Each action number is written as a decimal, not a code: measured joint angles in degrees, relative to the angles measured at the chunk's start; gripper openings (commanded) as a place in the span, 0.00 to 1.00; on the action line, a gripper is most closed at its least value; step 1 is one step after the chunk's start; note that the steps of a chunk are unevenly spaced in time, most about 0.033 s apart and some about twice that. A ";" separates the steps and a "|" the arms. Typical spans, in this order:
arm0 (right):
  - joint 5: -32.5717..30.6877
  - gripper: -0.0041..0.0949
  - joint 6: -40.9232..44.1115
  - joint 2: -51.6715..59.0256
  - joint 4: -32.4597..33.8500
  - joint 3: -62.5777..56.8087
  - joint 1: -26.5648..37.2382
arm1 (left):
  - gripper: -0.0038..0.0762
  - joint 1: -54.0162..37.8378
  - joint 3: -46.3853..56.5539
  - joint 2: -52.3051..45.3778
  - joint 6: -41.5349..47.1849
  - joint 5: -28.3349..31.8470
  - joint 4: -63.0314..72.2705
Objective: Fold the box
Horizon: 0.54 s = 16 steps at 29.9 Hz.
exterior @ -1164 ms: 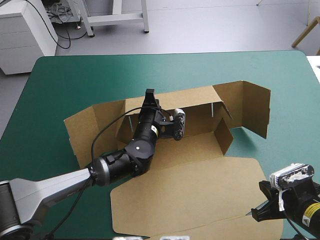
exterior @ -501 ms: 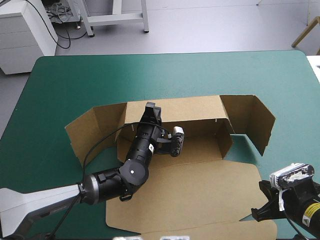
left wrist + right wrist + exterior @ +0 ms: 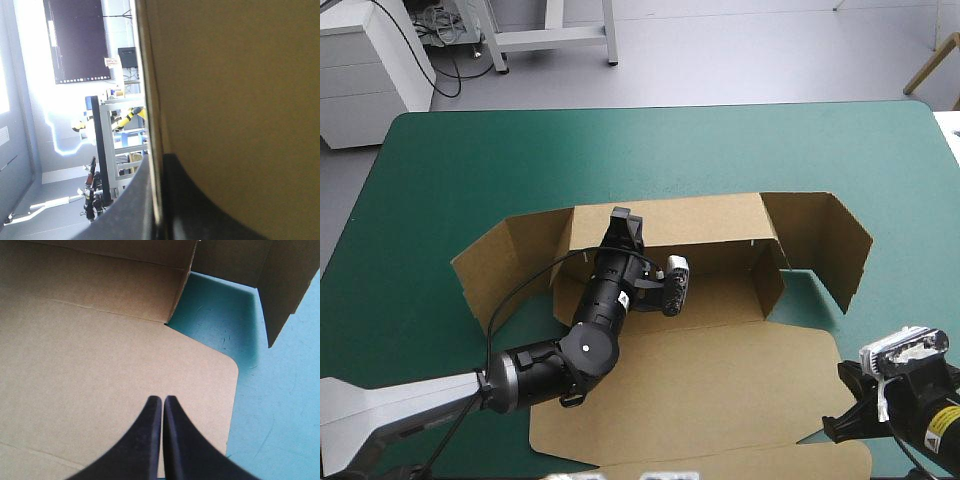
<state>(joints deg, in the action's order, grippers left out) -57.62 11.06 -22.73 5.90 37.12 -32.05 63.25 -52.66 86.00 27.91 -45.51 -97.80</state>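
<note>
Our black-finned left claw (image 3: 157, 161) is pinched onto the rear wall (image 3: 705, 218) of the brown cardboard box (image 3: 720, 290), mid-table on the teal-green cover (image 3: 470, 160). Our right claw (image 3: 162, 400) is closed and empty, over the flat lid (image 3: 100, 365).

I see bench (image 3: 470, 160) with teal-green cover and rounded corners, filling most of high view. Pale grey floor (image 3: 740, 50) beyond its far edge, evenly lit, no hard shadows. White drawer cabinet (image 3: 365, 75) off far left corner. White metal frame legs (image 3: 555, 35) stand near it, with tangle of cables (image 3: 440, 32) on floor between them. Light wooden furniture leg (image 3: 932, 62) at far right.
</note>
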 measured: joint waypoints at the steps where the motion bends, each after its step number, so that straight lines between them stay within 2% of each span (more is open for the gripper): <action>1: 0.00 0.19 0.00 0.00 0.00 0.00 0.00 | 0.04 0.00 0.00 0.00 0.00 0.00 0.00; 2: 0.00 0.25 0.00 0.00 0.00 0.00 0.00 | 0.04 0.00 0.00 0.00 0.00 0.00 0.00; 7: 0.23 0.76 0.00 0.00 0.06 0.00 0.00 | 0.04 0.00 0.00 0.00 0.00 0.00 0.00; 9: 0.23 0.91 0.00 0.00 0.40 0.00 0.00 | 0.04 0.00 0.00 0.00 0.00 -0.01 0.00; 11: 0.49 0.96 0.00 0.00 1.19 0.00 0.00 | 0.04 0.00 0.00 0.00 0.04 -0.06 0.00; 16: 3.61 0.96 3.39 -0.34 4.38 0.00 0.00 | 0.04 0.00 0.00 0.00 0.11 -0.92 0.31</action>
<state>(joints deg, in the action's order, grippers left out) -54.01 14.44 -23.07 10.29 37.12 -32.05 63.25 -52.66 86.00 28.02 -46.43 -97.49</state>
